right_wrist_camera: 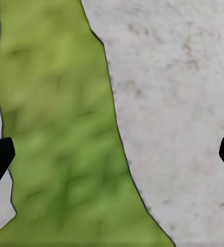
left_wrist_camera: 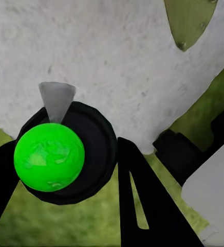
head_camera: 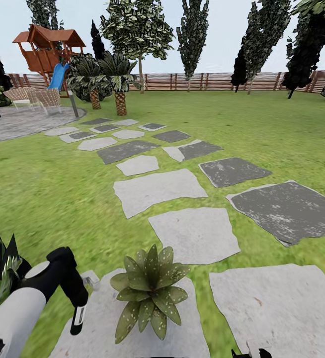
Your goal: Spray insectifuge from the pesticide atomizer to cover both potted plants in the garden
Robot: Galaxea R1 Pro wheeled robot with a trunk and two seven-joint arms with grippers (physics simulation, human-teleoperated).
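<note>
Risk, nearest item first: in the left wrist view we log the left pincer (left_wrist_camera: 66, 170) with its two dark fingers set on either side of a black-collared object with a bright green dome (left_wrist_camera: 49, 157) and a small pale cone at its front; we take this for the head of the pesticide atomizer, apparently clamped between the fingers, and we judge that a loose hold could let it twist or drop onto the stone slab (left_wrist_camera: 117, 62) below, and that a nozzle aimed at the slab rather than the leaves would wet stone and leave the plant only partly covered. In the head view the left arm (head_camera: 58, 278) hangs low, just beside the potted plant (head_camera: 150, 293), so a careless swing could knock the rosette. The right pincer (right_wrist_camera: 112, 159) stands wide apart and holds nothing, with grass and a pale slab beneath. The plant: a low rosette of pointed green leaves with pale speckles, standing on the near slab; its pot is hidden under the leaves. We see a second leafy plant in part at the left edge, behind the left arm; we judge that the second may be missed if the robot does not turn to it. Farther off: a stepping-stone path (head_camera: 157, 189) over the lawn (head_camera: 262, 129), palm trees (head_camera: 119, 84), a wooden playhouse (head_camera: 45, 47), and the slatted fence (head_camera: 192, 80).
</note>
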